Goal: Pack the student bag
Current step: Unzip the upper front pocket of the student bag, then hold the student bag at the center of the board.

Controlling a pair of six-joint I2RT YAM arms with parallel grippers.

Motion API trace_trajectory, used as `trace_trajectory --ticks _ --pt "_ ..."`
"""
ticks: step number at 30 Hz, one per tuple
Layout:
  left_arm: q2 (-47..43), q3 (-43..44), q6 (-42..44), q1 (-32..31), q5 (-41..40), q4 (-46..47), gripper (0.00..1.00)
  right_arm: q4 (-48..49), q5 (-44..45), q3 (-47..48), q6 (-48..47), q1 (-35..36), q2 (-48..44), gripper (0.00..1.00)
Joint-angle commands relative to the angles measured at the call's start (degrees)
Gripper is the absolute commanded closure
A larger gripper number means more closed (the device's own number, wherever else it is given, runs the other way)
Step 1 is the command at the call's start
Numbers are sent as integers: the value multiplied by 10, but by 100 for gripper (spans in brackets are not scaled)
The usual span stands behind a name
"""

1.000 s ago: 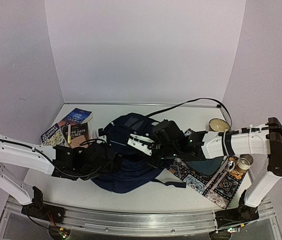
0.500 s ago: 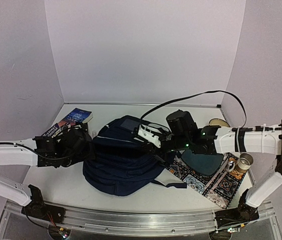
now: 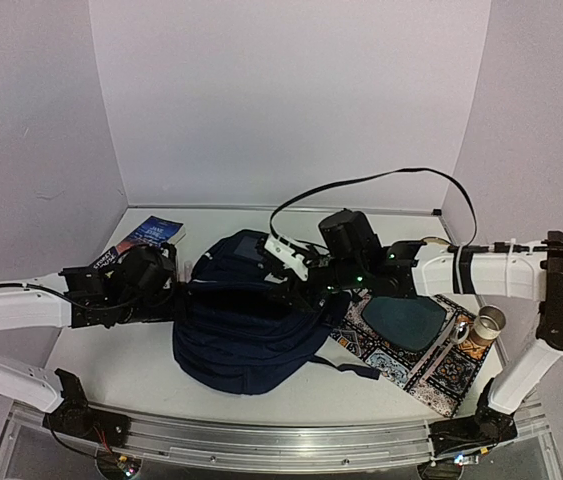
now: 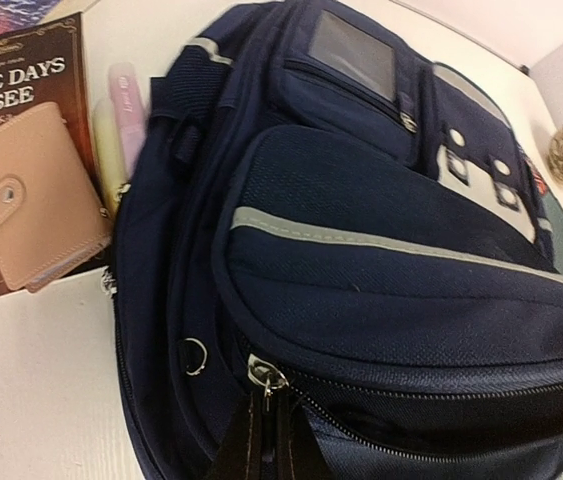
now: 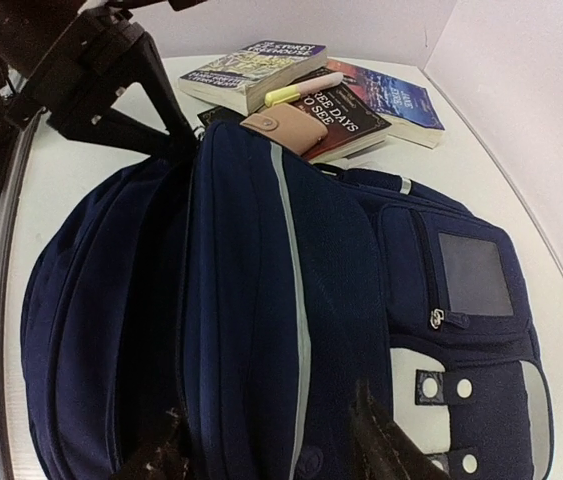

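The student bag (image 3: 246, 325) is a dark navy backpack with a white stripe, lying in the middle of the table. Its main opening gapes along the top. My left gripper (image 3: 174, 288) is at the bag's left end. In the left wrist view its fingers (image 4: 233, 452) are shut on the metal zipper pull (image 4: 265, 380). My right gripper (image 3: 296, 292) sits on the bag's right side. In the right wrist view its fingers (image 5: 386, 452) stand wide apart, pinching the bag's thick front section (image 5: 291, 300), one finger in the dark opening.
Books (image 3: 151, 232), a tan wallet (image 4: 26, 205) and highlighter pens (image 4: 126, 110) lie at the bag's left end. A patterned mat (image 3: 416, 365) with a dark teal item (image 3: 401, 320) lies to the right. A bowl (image 3: 436, 245) stands beyond the mat and a cup (image 3: 488, 322) on its right corner.
My left gripper has drawn back to the left along the bag's zipper. The bag has puffed up and its opening has widened. My right gripper shifted slightly left on the bag.
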Motion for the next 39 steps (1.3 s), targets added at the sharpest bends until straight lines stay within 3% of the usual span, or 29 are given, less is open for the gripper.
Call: trace_trajectory --ticks 1,15,28,31,37,39 --pt "-27 42 12 -2 62 30 100 32 18 64 28 17 30 47" --pt "-9 77 19 -5 125 38 100 -33 45 190 29 63 128 45" --pt "2 91 25 -6 141 43 100 -55 73 199 63 77 164 42" --pt "2 91 29 -6 143 44 100 -59 85 207 63 77 175 52" --pt "1 82 36 -6 93 24 100 -66 68 201 52 77 151 96" --pt "5 83 35 -6 57 1 100 -70 68 186 43 77 133 100"
